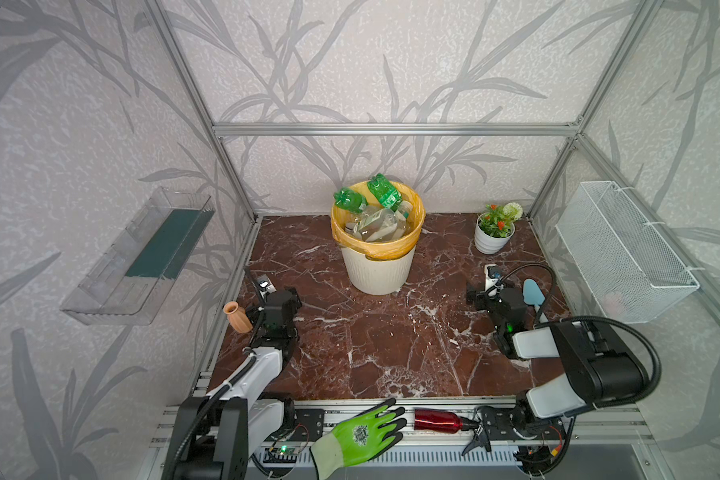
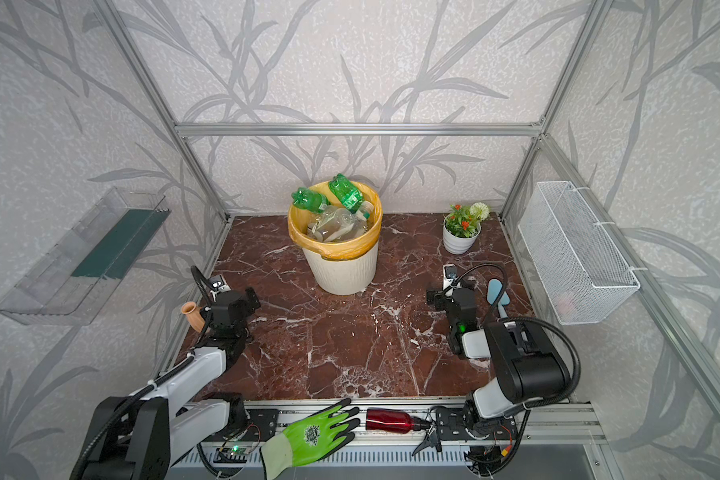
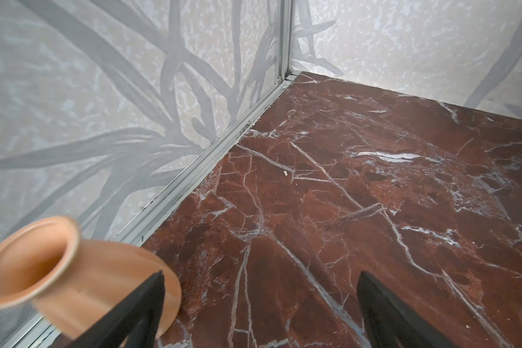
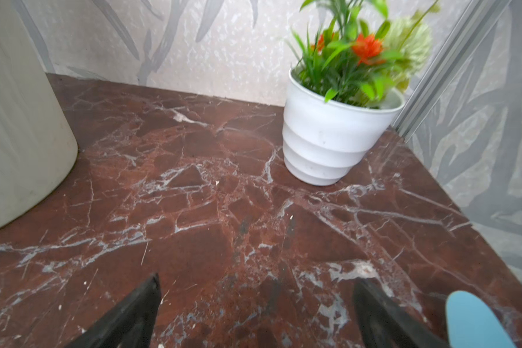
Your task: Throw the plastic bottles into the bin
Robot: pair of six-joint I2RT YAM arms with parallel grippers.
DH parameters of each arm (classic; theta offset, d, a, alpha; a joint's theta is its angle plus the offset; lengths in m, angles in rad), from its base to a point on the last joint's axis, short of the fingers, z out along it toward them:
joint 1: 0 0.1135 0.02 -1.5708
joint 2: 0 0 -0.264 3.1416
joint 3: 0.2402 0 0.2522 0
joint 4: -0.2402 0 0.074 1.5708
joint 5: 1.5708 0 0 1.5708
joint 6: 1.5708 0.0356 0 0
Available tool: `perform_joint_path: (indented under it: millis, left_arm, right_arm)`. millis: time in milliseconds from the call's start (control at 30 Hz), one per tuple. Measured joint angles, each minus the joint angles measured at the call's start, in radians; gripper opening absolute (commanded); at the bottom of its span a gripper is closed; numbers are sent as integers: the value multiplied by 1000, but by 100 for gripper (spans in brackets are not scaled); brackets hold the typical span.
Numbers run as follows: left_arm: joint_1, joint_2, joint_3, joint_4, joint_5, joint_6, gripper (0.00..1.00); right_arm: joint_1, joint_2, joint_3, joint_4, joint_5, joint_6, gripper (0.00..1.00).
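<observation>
We are looking at the bin [image 1: 378, 266], which is standing on the marble table [image 1: 371, 353], and the plastic bottles [image 1: 377, 222] are lying piled inside it. 2 green bottles [image 1: 385, 191] are sticking up above the bin's yellow-lined rim, over the clear ones. Left of the bin and nearer us, the left gripper [image 3: 261, 274] is pointing at bare marble with its jaws spread wide and nothing between them, and a terracotta vase [image 3: 73, 280] is standing just beside it. Right of the bin, the right gripper [image 4: 256, 278] is likewise gaping wide and holding nothing, a pale blue tool [image 4: 476, 319] is lying beside it, and a white flowerpot [image 4: 329, 141] is standing further back. Well in front of the bin, a green glove [image 1: 362, 436] and a red bottle [image 1: 437, 419] are lying on the rail.
</observation>
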Motion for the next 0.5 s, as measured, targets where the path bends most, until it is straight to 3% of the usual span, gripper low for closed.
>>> perform_joint_path:
  millis: [367, 500]
  left_arm:
    - [22, 367, 81, 244, 167, 96, 99]
    - [38, 395, 75, 282, 212, 104, 99]
  right_arm:
    - [-17, 2, 68, -59, 28, 25, 99]
    - [-17, 3, 68, -66, 28, 25, 99]
